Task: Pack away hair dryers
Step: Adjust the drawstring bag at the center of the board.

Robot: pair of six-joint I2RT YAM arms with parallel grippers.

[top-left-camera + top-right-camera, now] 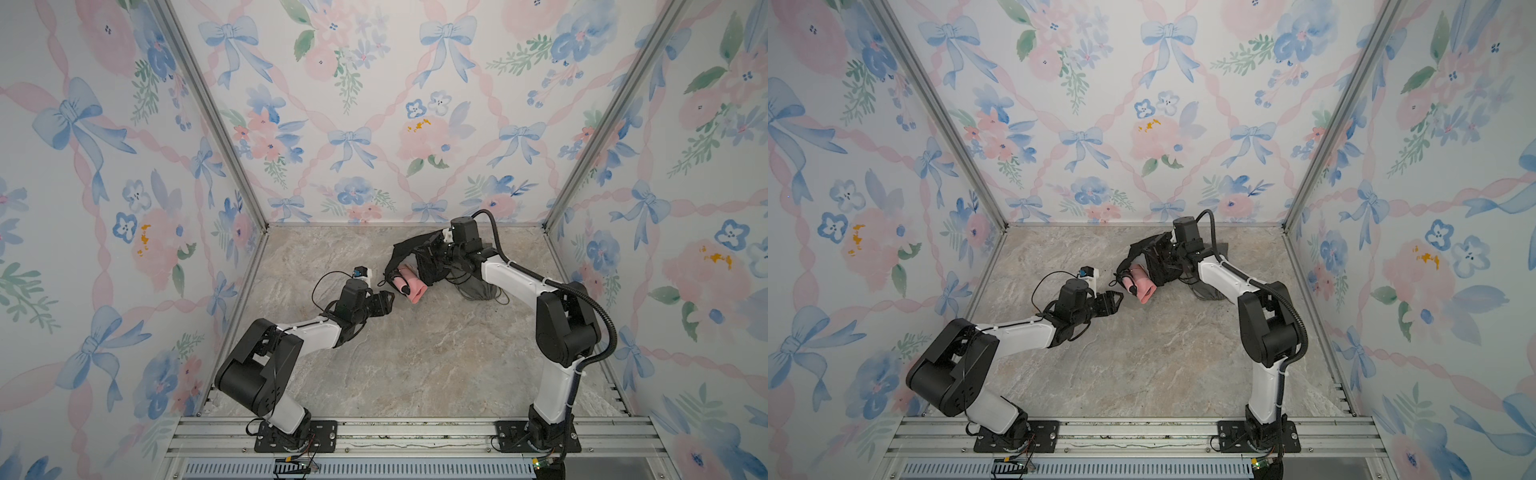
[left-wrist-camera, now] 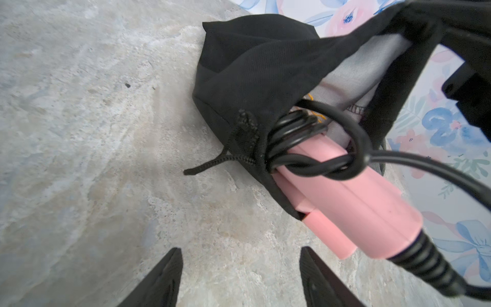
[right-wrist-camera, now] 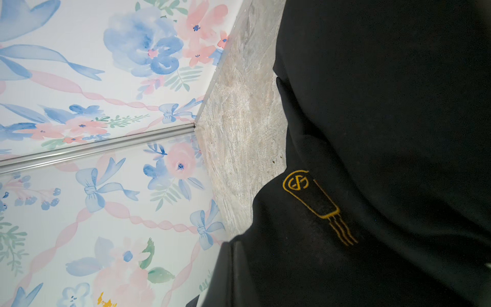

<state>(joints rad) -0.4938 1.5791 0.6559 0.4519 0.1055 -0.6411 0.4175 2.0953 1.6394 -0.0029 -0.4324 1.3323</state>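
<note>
One pink hair dryer is all we can see of the task's things, and it lies half inside a black pouch toward the back of the table, right of centre. Its far part is buried in the cloth. Its near end and the loops of its black cord stick out of the mouth. The right gripper is clamped on the pouch's upper rim and holds it lifted, so the mouth gapes with the grey lining showing. The left gripper hangs just beside the dryer's exposed end, apart from it, with its jaws spread and nothing between them. The dryer lies ahead of those jaws and off to one side. Its long axis runs out of the mouth toward the front of the table, slanting a little toward the right arm's side. We judge the left arm is the one free to act, and that it would have to push along that axis rather than across it. The loose cord could snag on the rim. The tabletop is flat, marbled and bare in front. A grey pouch lies under the right arm, and flowered walls close three sides.
</note>
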